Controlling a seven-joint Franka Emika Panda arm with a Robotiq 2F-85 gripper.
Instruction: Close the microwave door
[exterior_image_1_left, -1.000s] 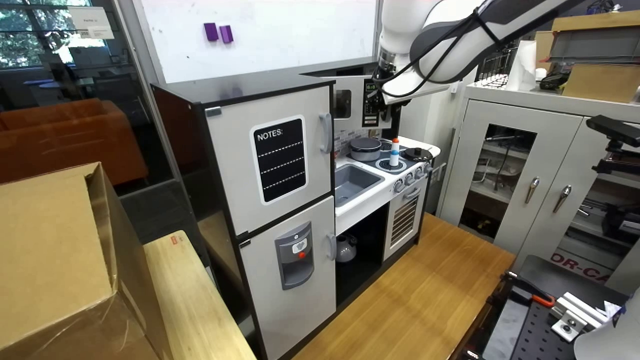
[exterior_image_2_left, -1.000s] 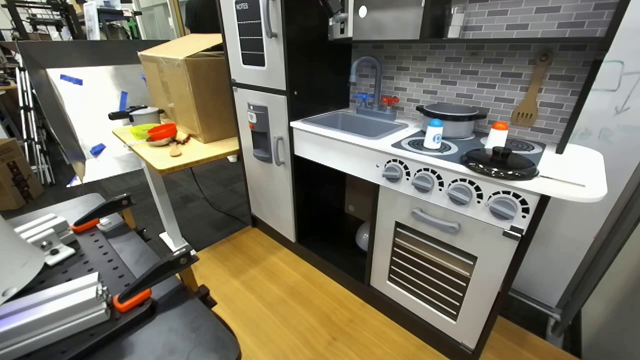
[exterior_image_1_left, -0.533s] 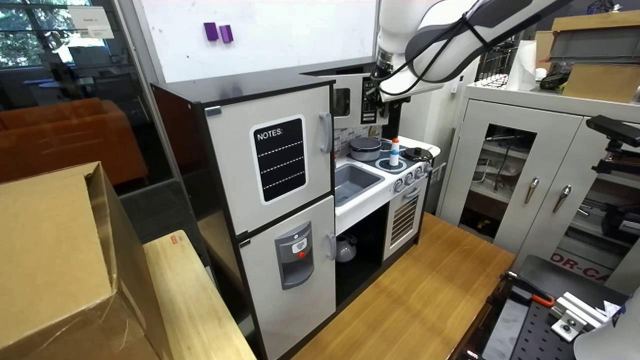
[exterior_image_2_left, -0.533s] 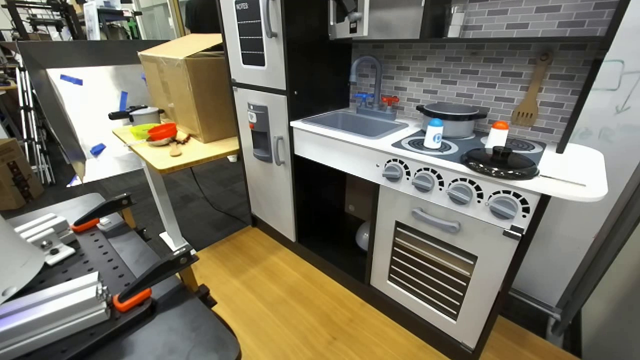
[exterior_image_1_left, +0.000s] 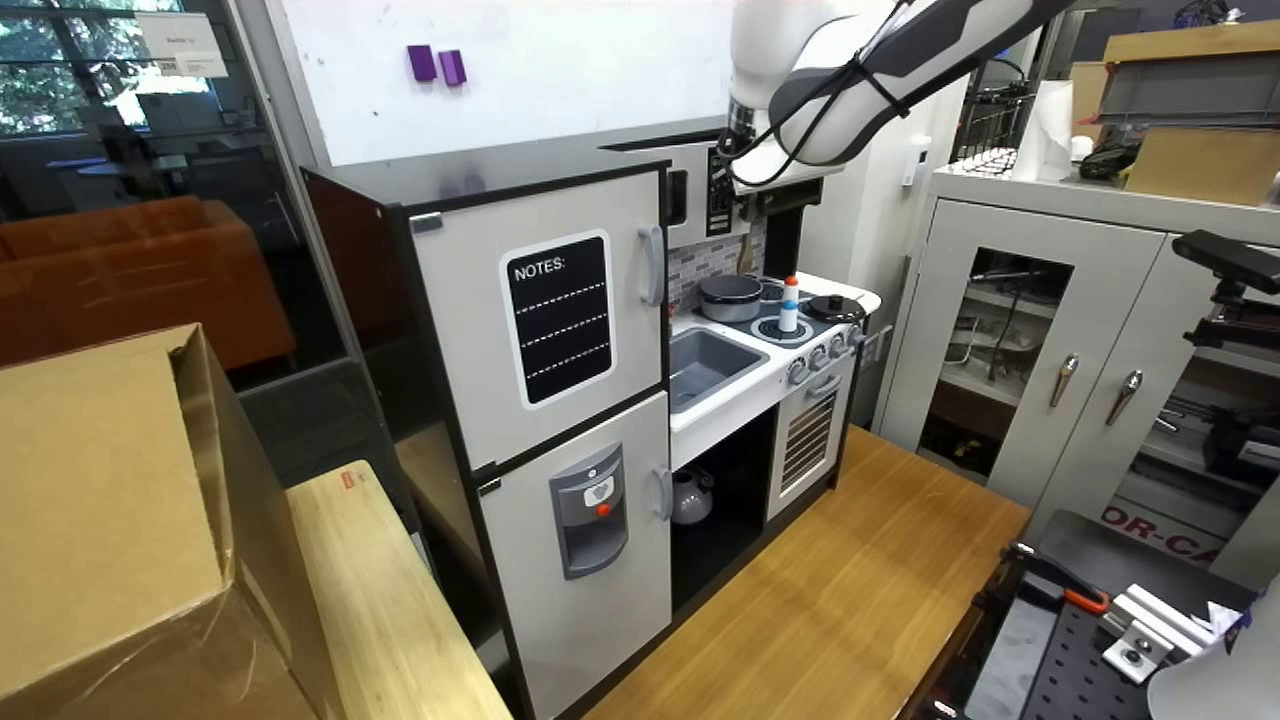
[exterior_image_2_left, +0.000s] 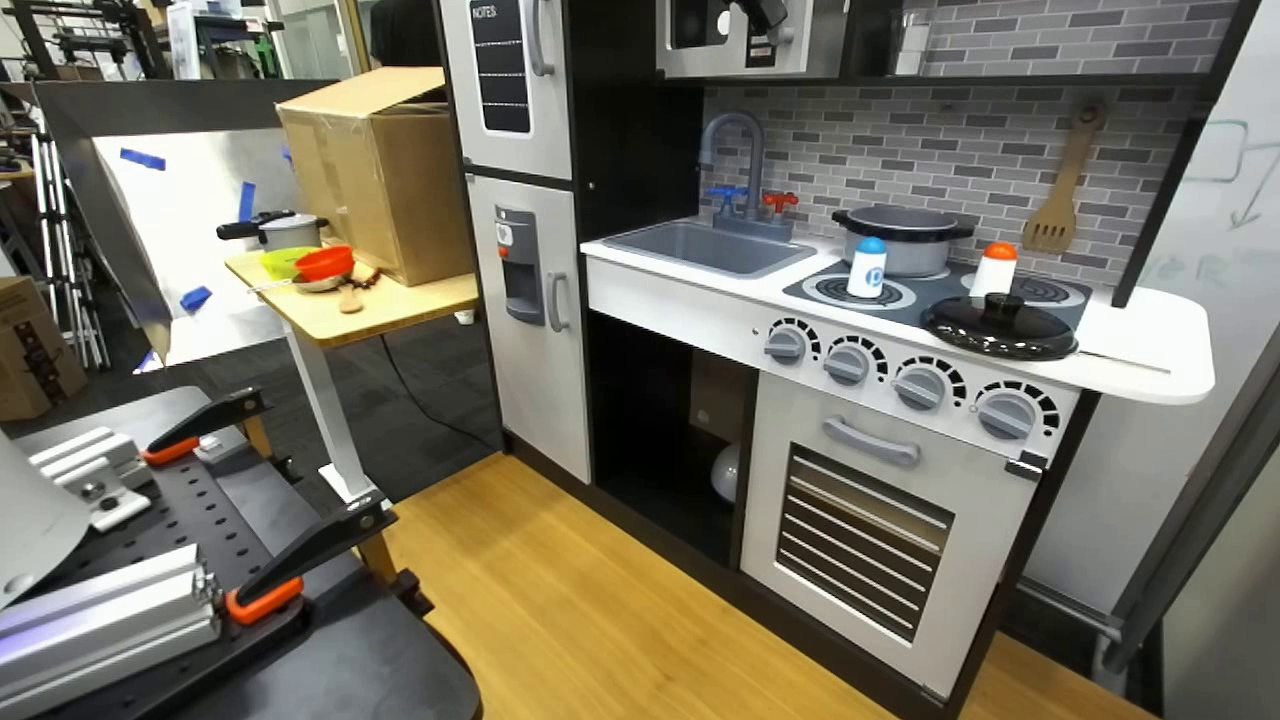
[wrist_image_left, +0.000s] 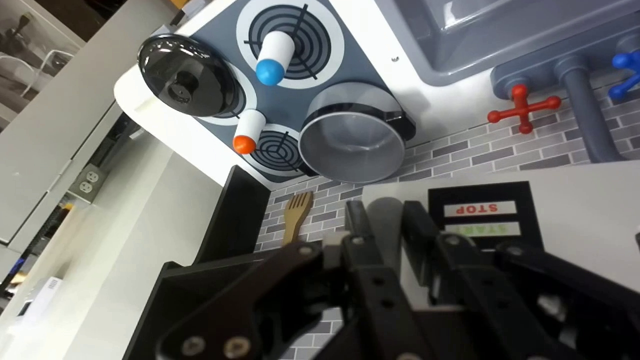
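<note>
My pincer grips handle at free edge of microwave door; best push its arc till flush.

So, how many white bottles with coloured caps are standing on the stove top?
2. The blue-capped bottle stands on a burner; the orange-capped bottle stands behind the black lid. No third one shows in any view.
</note>
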